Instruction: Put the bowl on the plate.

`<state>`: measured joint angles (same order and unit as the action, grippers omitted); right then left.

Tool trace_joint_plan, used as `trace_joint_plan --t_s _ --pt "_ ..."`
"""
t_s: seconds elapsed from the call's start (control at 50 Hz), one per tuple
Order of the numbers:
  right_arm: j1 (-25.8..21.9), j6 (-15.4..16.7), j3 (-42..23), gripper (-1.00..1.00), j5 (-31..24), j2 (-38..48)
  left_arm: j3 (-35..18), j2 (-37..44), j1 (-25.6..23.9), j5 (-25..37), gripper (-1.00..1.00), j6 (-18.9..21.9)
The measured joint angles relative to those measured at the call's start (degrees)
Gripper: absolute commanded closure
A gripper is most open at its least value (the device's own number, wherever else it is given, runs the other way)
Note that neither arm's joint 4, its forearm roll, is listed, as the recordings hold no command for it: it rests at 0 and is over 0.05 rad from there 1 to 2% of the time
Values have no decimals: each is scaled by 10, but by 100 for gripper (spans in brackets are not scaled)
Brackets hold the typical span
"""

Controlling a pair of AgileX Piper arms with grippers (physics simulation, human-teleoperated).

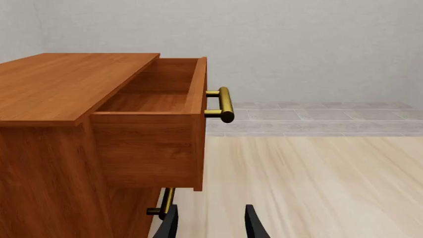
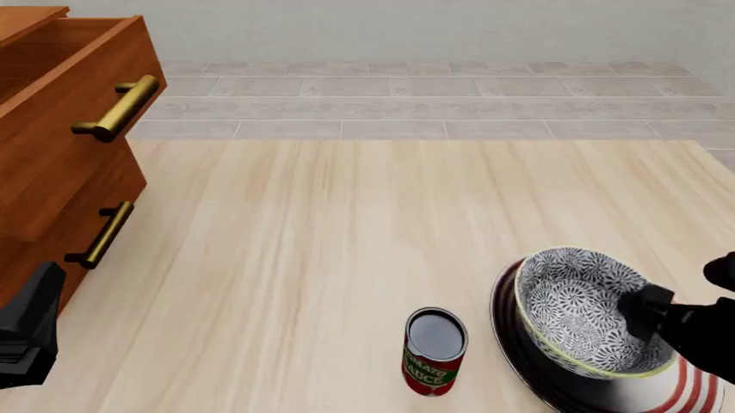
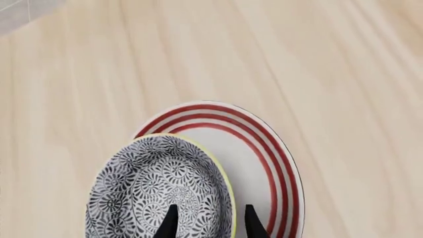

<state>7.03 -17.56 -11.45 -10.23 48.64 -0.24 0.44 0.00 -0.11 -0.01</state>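
The bowl (image 2: pixel 586 314) is round and deep, white under a dense blue-grey floral pattern inside and out, with a pale yellow-green rim. It sits over the plate (image 2: pixel 689 387) at the near right of the table (image 2: pixel 344 241), tilted rather than level — its mouth faces up and leans toward the left arm's side, so the inside shows in the front view. Being round, it has no long axis to speak of.

The right gripper (image 3: pixel 207 220) is open around the bowl's rim: one dark finger lies inside the bowl, the other outside. The plate is large, flat and white with concentric red rings; the bowl covers its left part.

Just left of the plate stands a can (image 2: pixel 435 351), upright, red-labelled, apart from it.

The left gripper (image 1: pixel 210 223) hangs at the near left with its fingers spread and nothing between them — beside a wooden cabinet (image 2: pixel 46 215). Its top drawer (image 1: pixel 158 124) stands pulled out, a brass handle (image 1: pixel 223 104) on its front.
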Motion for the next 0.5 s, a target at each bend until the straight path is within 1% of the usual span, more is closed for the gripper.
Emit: trace_joint_plan --t_s 0.5 --pt "24 35 -77 -100 -83 -41 0 0 0 0 -100 0"
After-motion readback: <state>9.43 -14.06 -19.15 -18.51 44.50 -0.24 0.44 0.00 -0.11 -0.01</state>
